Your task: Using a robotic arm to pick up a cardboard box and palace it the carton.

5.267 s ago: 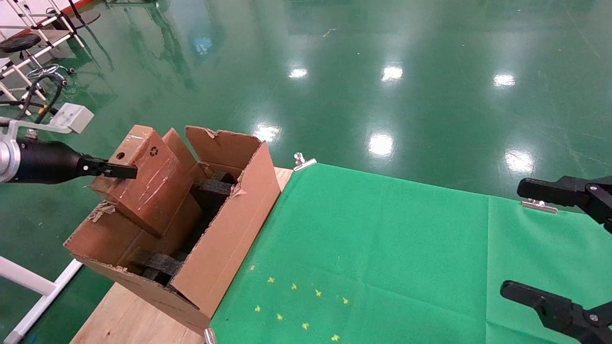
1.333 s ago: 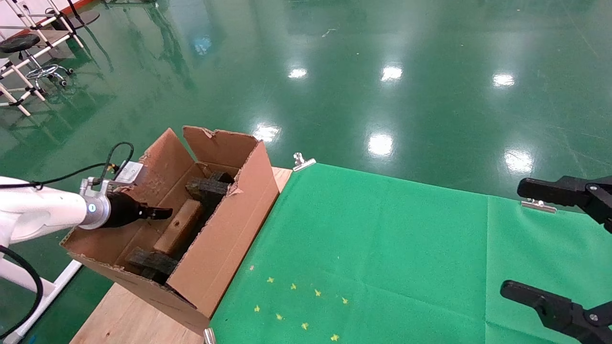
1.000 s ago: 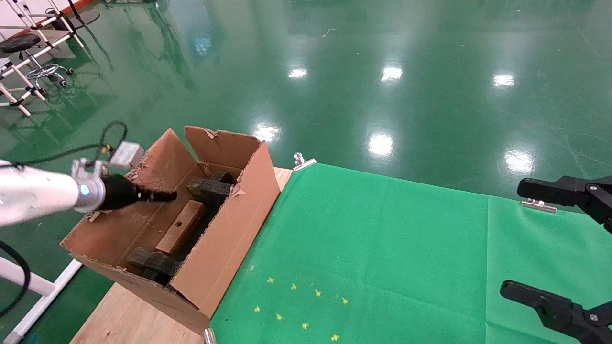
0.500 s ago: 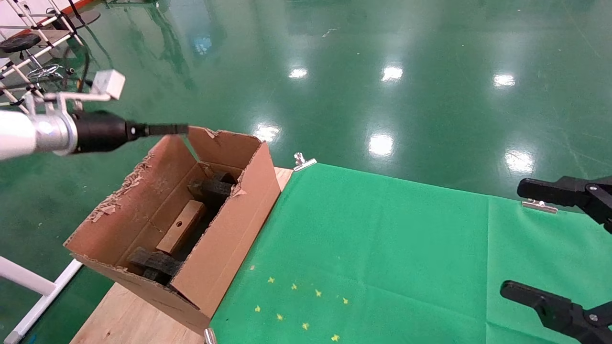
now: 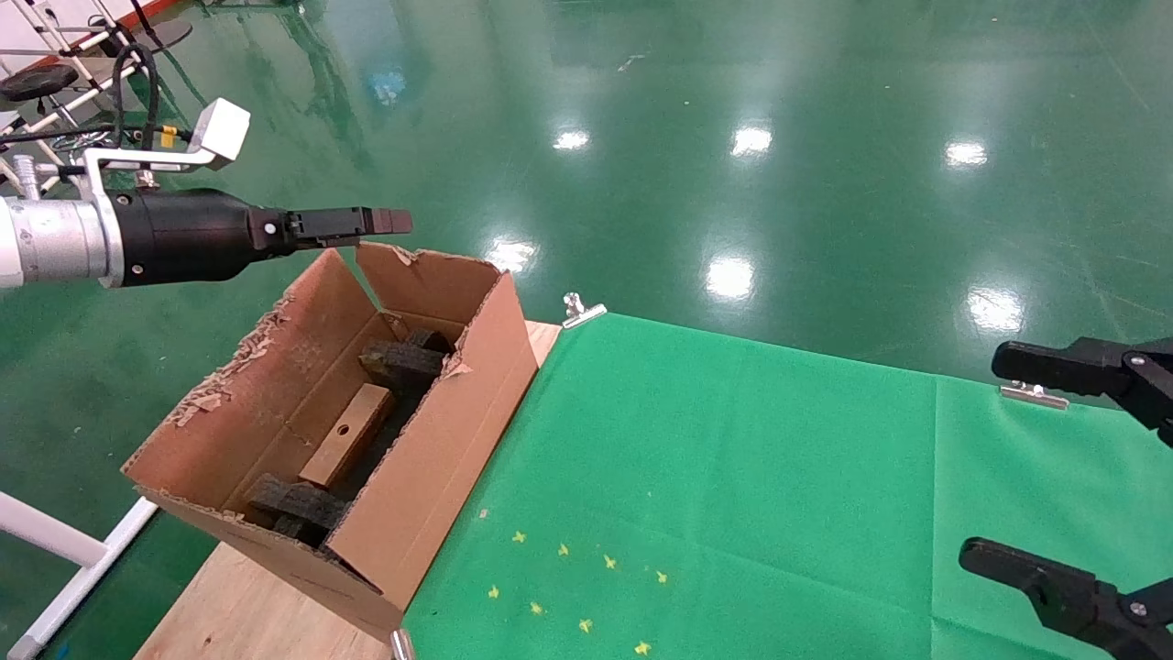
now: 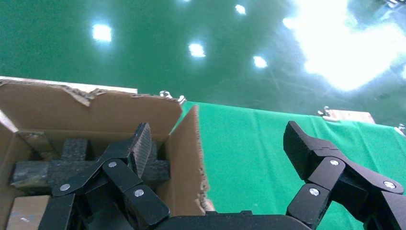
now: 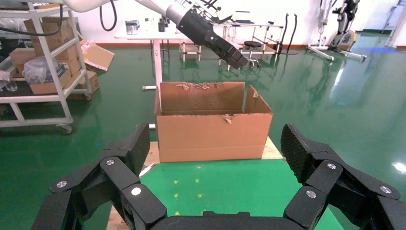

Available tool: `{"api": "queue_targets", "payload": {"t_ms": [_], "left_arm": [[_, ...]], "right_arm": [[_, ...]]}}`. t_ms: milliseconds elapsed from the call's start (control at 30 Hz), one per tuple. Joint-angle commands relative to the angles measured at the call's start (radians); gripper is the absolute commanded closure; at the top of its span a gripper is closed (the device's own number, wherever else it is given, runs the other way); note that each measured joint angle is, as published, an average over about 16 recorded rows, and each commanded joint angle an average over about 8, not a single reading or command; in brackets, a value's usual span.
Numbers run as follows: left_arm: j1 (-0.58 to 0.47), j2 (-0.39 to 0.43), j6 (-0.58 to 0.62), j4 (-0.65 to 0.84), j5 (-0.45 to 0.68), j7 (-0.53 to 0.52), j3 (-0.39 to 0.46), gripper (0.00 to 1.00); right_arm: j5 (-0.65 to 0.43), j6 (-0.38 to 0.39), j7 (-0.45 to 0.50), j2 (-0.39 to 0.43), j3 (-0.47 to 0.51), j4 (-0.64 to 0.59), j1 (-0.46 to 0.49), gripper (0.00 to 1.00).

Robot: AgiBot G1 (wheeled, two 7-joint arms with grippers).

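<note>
The small reddish-brown cardboard box (image 5: 346,447) lies inside the large torn carton (image 5: 440,440), between dark foam blocks (image 5: 403,359). My left arm (image 5: 174,246) reaches out above the carton's far flap. Its gripper (image 5: 367,222) is open, empty and clear of the box. In the left wrist view the gripper (image 6: 218,143) has its jaws spread wide over the carton's corner (image 6: 186,143), and a corner of the box (image 6: 24,213) shows. My right gripper (image 5: 988,456) is open and empty at the table's right edge. In its own view (image 7: 215,143) it faces the carton (image 7: 210,136).
The carton stands on the left end of a wooden table (image 5: 247,605) beside a green cloth (image 5: 733,477) held by metal clips (image 5: 582,312). Yellow marks (image 5: 568,587) dot the cloth. Shiny green floor lies beyond, with white racks (image 5: 55,73) at far left.
My left gripper let go of the box, which now lies in the carton. The gripper has risen out of the carton and moved forward above its far flap. The right arm has not moved.
</note>
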Motion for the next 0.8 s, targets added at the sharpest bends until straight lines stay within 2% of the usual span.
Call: {"api": "queue_targets", "payload": {"t_ms": [33, 800], "left_arm": [[0.000, -0.001, 0.003, 0.000, 0.000, -0.002, -0.001, 0.00], [0.235, -0.003, 0.061, -0.316, -0.271, 0.213, -0.070, 0.00]], "right_arm": [[0.000, 0.000, 0.000, 0.000, 0.000, 0.000, 0.000, 0.00], [0.000, 0.000, 0.000, 0.000, 0.000, 0.000, 0.000, 0.00]]}}
